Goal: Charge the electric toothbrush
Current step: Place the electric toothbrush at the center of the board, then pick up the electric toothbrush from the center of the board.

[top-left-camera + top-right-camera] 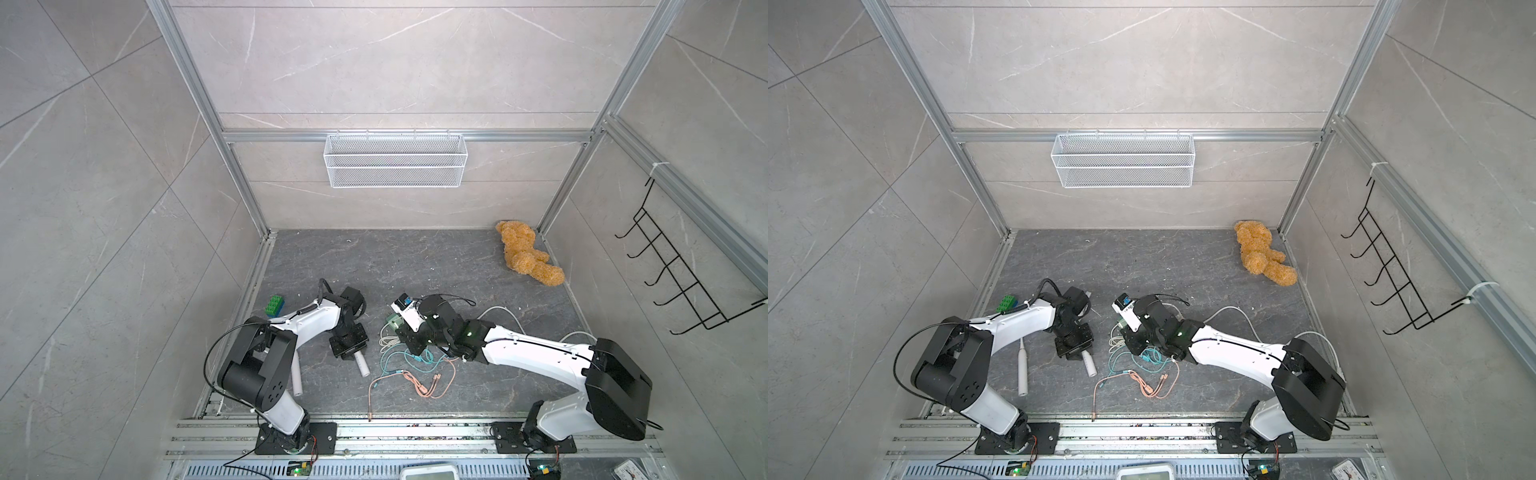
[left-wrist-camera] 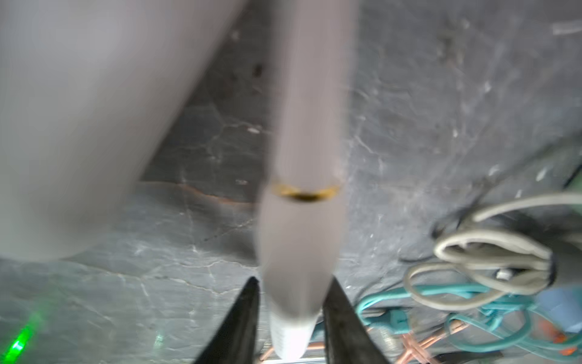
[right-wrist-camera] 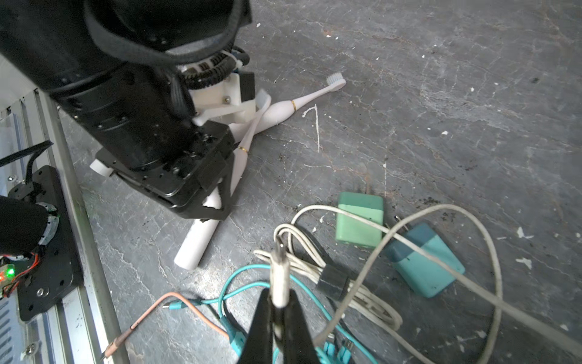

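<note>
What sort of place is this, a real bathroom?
Probably a mock bathroom built as a robot test cell: grey stone-look wall tiles, a white wire mesh basket hung on the back wall, a black wire hook rack on the side wall, all inside an aluminium frame.

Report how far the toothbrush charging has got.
Done: the right gripper is shut on the white charging cable's metal-tipped plug. In hand: the left gripper straddles a white, gold-ringed electric toothbrush on the dark stone floor; whether it grips is unclear. Left: plug and toothbrush are apart, so the plugging-in is not yet done.
</note>
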